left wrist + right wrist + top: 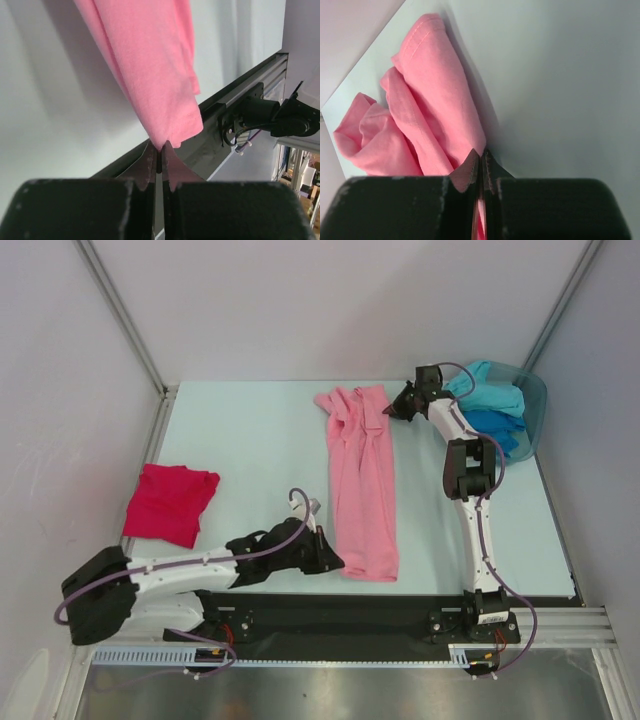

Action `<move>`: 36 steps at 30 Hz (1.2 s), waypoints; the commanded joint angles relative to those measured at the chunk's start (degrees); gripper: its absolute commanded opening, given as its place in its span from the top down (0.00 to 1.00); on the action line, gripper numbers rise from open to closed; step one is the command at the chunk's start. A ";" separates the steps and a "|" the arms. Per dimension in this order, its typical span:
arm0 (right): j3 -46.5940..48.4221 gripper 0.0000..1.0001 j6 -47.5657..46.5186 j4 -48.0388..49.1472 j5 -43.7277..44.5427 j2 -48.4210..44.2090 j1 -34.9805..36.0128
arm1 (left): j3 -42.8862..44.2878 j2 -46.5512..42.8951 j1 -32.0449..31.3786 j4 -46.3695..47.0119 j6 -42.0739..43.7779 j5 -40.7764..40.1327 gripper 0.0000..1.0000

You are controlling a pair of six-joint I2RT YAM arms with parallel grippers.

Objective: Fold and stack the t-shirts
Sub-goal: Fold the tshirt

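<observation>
Setting: pale tabletop (250,460) enclosed by white walls.

Item 1: pink t-shirt (362,490), laid out as a long narrow strip mid-tabletop, running from near the far edge down to the near edge, its far end bunched.
Item 2: left fingers (146,170), pressed together on the strip's near corner.
Item 3: right fingers (465,176), clamped on the bunched far end.
Item 4: crimson t-shirt (170,502), a folded square by the left edge, well apart from the strip.
Item 5: teal tub (536,400) at the far right corner, holding a turquoise t-shirt (490,390) over a blue t-shirt (495,428).

Step in hand, as judged: folding the pink t-shirt, both ends gripped. The next move probably called for letting go of both ends with the strip still laid out at full length.
</observation>
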 commanded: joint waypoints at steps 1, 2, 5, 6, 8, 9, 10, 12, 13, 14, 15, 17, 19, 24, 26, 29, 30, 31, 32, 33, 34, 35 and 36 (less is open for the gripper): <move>3.40 1.00 -0.56 -0.23 1.48 0.96 -1.34 | -2.30 -6.47 -0.89 -9.76 -1.95 -2.22 1.00; 3.39 1.00 -0.65 -0.32 1.65 0.87 -1.51 | -3.17 -7.96 -0.89 -10.03 -2.04 -2.22 1.00; 2.87 1.00 -0.65 -0.32 1.83 0.79 -1.34 | -4.75 -8.15 -0.97 -9.68 -3.19 -2.22 1.00; 2.69 1.00 -0.56 -0.32 1.83 0.70 -1.34 | -5.02 -7.54 -1.15 -8.98 -3.88 -2.22 1.00; 2.60 1.00 -0.65 -0.41 1.83 0.78 -1.34 | -5.64 -7.01 -2.02 -8.28 -4.24 -2.22 0.99; 2.69 1.00 -0.74 -0.58 1.83 0.79 -1.34 | -5.73 -6.48 -2.20 -7.49 -4.42 -2.22 0.98; 2.69 1.00 -0.91 -0.50 1.83 0.61 -1.34 | -5.82 -6.22 -2.64 -7.31 -4.42 -2.22 0.92; 2.34 0.98 -1.09 -0.58 1.74 0.52 -1.42 | -5.64 -5.51 -2.82 -7.04 -4.07 -3.71 0.66; 2.17 0.97 -1.17 -0.58 1.66 0.52 -1.34 | -5.47 -4.64 -2.91 -7.04 -3.98 -3.89 0.60; 1.64 0.96 -1.18 -0.41 1.57 0.43 -1.34 | -5.29 -4.37 -2.99 -7.04 -3.89 -3.97 0.54; 1.29 0.93 -1.26 -0.32 1.39 0.26 -1.34 | -5.29 -4.11 -2.99 -6.95 -3.80 -4.15 0.53; 0.24 0.76 -1.18 0.29 0.78 -0.01 -1.34 | -5.29 -3.76 -3.17 -6.78 -3.80 -4.33 0.51; -0.12 0.59 -1.44 0.12 0.51 -0.09 -1.34 | -5.29 -3.49 -3.17 -6.60 -3.63 -4.68 0.51; -1.17 0.37 -1.97 -0.06 1.30 -2.46 -0.55 | -5.46 -3.84 -3.35 -6.43 -3.54 -5.73 0.51; -1.70 0.36 -1.97 -0.14 2.53 -5.18 -0.28 | -5.55 -4.19 -3.43 -6.43 -3.10 -6.78 0.51; -1.26 0.36 -1.97 -2.24 4.11 -8.61 0.07 | -5.47 -5.95 -3.43 -7.13 -2.14 -10.02 0.51; -1.44 0.35 -2.14 -3.04 4.64 -9.75 0.16 | -5.38 -7.78 -3.43 -7.56 -1.35 -11.00 0.51; -1.44 0.35 -2.23 -4.17 6.03 -10.81 0.24 | -5.38 -8.75 -3.35 -7.74 -0.73 -12.31 0.51; -2.75 0.35 -2.49 -5.93 7.01 -13.43 0.33 | -4.85 -9.81 -3.35 -7.74 -0.12 -14.67 0.50; -3.54 0.35 -2.75 -6.99 7.97 -14.93 0.42 | -4.24 -11.39 -3.00 -8.70 1.11 -15.83 0.50; -4.94 0.35 -2.93 -7.96 9.72 -16.43 0.51 | -3.54 -12.10 -2.73 -9.32 1.73 -16.71 0.50; -8.26 0.35 -3.02 -9.18 10.87 -20.27 0.60 | -2.14 -12.54 -2.47 -10.02 3.47 -18.29 0.49; -10.64 0.35 -3.20 -9.72 11.75 -22.31 0.94 | -1.60 -13.07 -2.12 -10.12 4.45 -18.82 0.48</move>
